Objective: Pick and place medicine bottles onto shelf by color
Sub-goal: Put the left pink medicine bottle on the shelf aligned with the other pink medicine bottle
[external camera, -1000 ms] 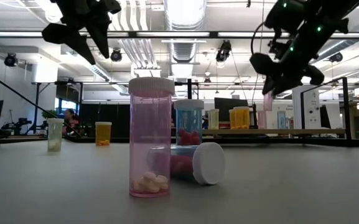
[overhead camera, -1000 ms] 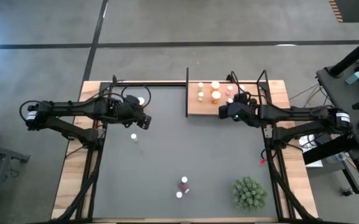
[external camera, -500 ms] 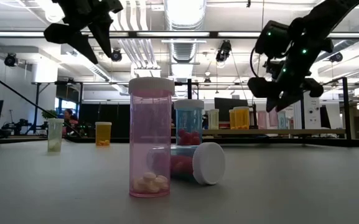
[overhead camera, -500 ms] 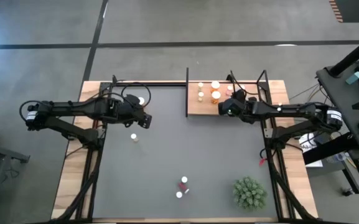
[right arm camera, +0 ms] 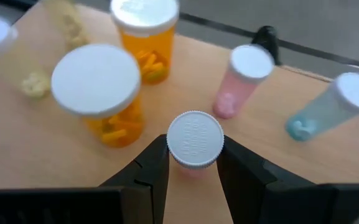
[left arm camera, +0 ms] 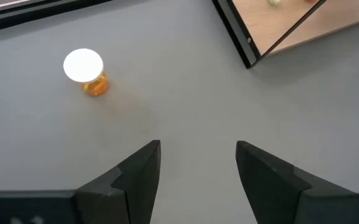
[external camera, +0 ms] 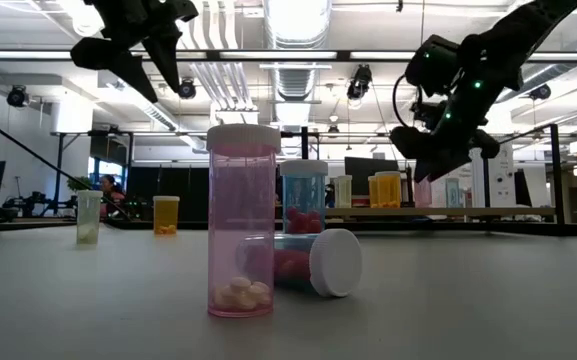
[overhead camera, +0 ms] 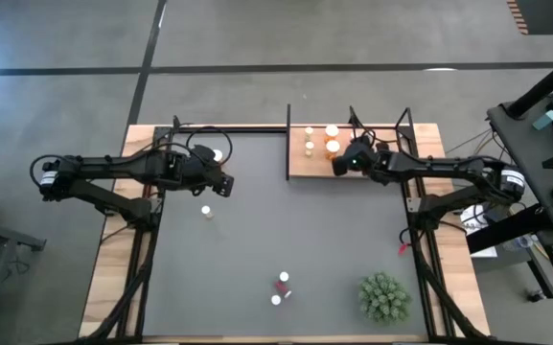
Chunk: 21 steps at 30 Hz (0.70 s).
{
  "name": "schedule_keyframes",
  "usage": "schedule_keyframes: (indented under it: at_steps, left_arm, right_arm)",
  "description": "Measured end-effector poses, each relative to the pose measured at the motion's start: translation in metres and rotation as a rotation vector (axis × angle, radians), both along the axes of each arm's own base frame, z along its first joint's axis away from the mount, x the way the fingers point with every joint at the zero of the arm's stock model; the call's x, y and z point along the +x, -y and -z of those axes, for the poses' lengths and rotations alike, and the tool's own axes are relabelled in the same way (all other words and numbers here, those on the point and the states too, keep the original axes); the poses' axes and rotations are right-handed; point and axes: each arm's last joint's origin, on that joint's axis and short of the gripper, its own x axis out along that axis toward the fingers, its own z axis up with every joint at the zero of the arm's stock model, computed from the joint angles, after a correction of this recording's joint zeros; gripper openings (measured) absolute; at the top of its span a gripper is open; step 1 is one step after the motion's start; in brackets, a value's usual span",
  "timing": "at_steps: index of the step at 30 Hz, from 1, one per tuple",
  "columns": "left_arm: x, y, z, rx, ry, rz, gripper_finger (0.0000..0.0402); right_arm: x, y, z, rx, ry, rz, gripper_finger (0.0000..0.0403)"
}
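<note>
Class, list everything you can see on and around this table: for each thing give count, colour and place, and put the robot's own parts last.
Shelf: one, light-brown board with black posts, far side of the mat.
Bottles on the shelf: at least six, white caps; two orange, one pink, one pale blue, two pale with yellowish pills.
Held bottle: one, pink, white cap, over the shelf.
Orange bottle: one, on the mat near the left arm.
Pale bottle: one, white cap, on the mat below the left arm.
Pink and blue bottles: near edge; one tall pink upright, one blue lying, another blue upright behind.
Plant: one, green, near right corner.
Mat: one, dark grey.
Left pincer: open, above the mat.
Right pincer: shut on the held bottle.
</note>
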Motion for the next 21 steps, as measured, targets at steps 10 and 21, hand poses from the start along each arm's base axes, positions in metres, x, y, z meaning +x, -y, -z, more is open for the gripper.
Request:
schedule_keyframes:
  at_steps: [10, 21]
  left_arm:
    - [0.003, 0.0, -0.002, 0.002, 0.039, -0.001, 0.0193]
    - [0.006, -0.001, -0.004, 0.026, 0.073, -0.015, 0.0193]
  right_arm:
    - [-0.007, 0.013, 0.0, 0.021, -0.065, -0.089, 0.0115]
    - [-0.011, 0.02, -0.001, 0.052, -0.035, -0.086, 0.0116]
